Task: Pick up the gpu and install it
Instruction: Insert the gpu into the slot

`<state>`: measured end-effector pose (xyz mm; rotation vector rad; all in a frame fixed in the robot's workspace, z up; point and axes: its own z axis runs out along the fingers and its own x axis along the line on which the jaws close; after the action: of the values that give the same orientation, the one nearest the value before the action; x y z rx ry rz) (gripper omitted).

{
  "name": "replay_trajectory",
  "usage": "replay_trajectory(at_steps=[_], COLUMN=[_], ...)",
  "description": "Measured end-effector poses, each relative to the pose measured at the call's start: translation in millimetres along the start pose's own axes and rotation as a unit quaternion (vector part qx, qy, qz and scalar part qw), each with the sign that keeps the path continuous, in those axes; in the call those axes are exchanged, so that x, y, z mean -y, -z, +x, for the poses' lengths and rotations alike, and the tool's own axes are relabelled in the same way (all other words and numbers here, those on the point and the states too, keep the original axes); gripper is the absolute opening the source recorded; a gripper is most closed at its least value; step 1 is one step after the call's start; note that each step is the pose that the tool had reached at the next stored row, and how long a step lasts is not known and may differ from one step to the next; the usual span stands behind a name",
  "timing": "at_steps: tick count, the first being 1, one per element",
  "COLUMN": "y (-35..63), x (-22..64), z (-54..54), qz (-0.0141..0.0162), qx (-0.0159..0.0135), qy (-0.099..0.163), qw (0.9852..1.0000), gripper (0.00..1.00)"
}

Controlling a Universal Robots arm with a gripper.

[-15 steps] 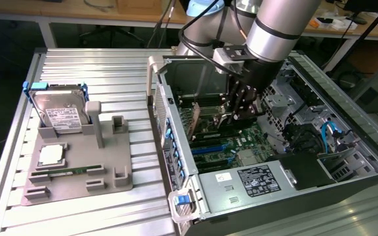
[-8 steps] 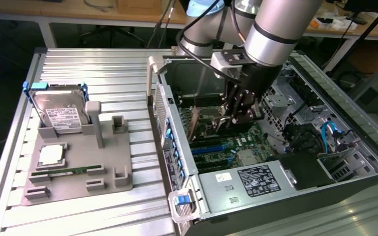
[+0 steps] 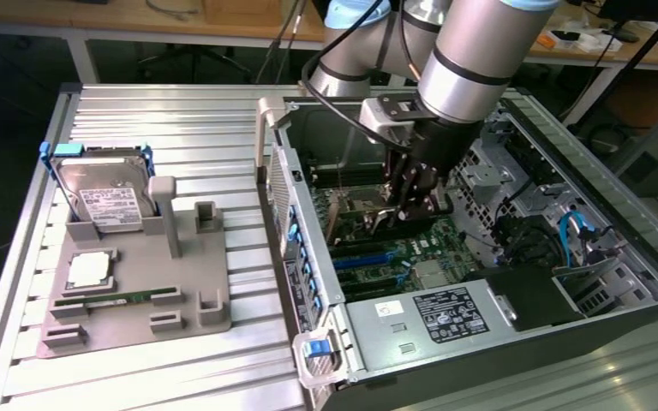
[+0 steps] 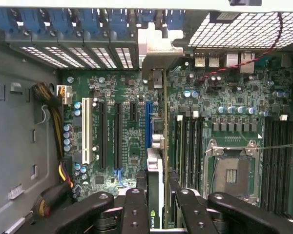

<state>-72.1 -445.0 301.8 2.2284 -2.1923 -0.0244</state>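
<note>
Inside the open computer case [image 3: 558, 282], gripper [image 4: 156, 195] clamped on the gpu [image 4: 155, 204], edge-on above the motherboard [image 4: 122, 136] slots.

The gpu [image 4: 156, 195], a thin green card, stands on edge above the motherboard's slots.

You see the gpu [image 4: 156, 195] edge-on over the motherboard [image 4: 122, 126], inside the case [image 3: 306, 257]; the hard drive [image 3: 106, 199] stands on the exterior view's left.

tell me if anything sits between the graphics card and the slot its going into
Nothing visible does. The claw holds the graphics card edge-on inside the computer case, right over the green board. The long slots beside and below it look bare, with no cable across them.
</note>
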Motion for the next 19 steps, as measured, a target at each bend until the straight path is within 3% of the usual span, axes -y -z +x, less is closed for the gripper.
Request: replay_trajectory(at_steps=[12, 19], y=[-13.1, -15.1], x=[-12.5, -16.4], z=[1.1, 7.1], qz=[0.0, 0.0], qx=[0.0, 0.0], qy=[0.0, 0.0], qw=[1.0, 1.0], gripper=[0.27, 0.27])
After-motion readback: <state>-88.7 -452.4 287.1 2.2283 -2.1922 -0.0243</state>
